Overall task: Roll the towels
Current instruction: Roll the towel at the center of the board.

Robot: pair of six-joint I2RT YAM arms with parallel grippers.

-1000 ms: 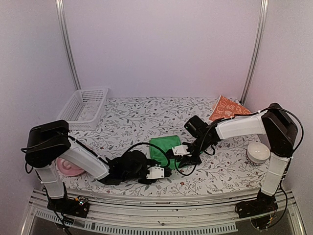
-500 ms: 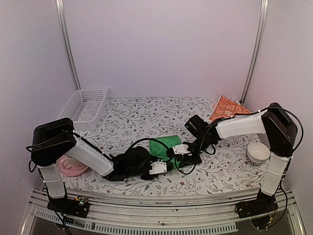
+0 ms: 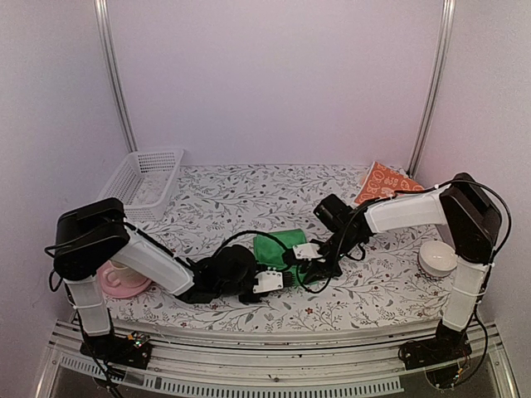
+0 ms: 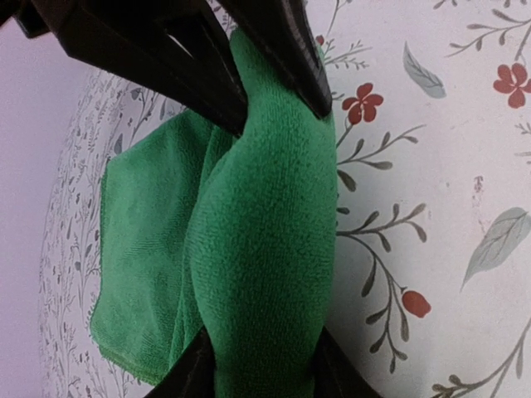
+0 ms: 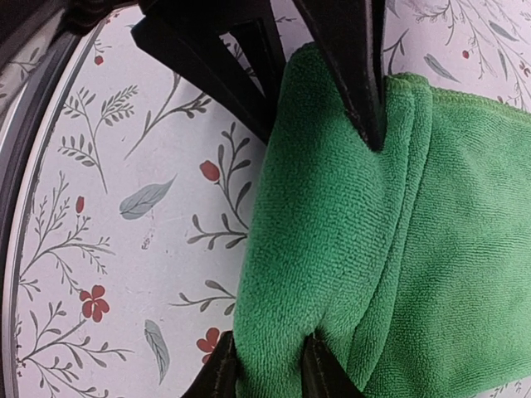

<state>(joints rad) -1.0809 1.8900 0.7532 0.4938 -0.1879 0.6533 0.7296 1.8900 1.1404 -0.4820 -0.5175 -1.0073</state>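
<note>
Green microfibre cloth: the green towel (image 3: 276, 246) lies near the middle of the table (image 3: 216, 207), toward its near edge, and is partly rolled. The side nearest the arms is gathered into one thick, soft tube. The remainder lies flat in loose layers toward the far edge, with a stitched hem showing.

Left claw (image 4: 261, 377): pinching one end of the tube, a finger pressed on each side. Right claw (image 5: 270, 365): pinching the other end likewise, facing the left claw.

Judgement: rolling of this towel has begun, by roughly a first turn, and the flat remainder is left to wind up. The orange-red towel (image 3: 384, 182), patterned in white, sits unrolled at the far right corner of the table, well apart from both claws; its roll is not yet begun
</note>
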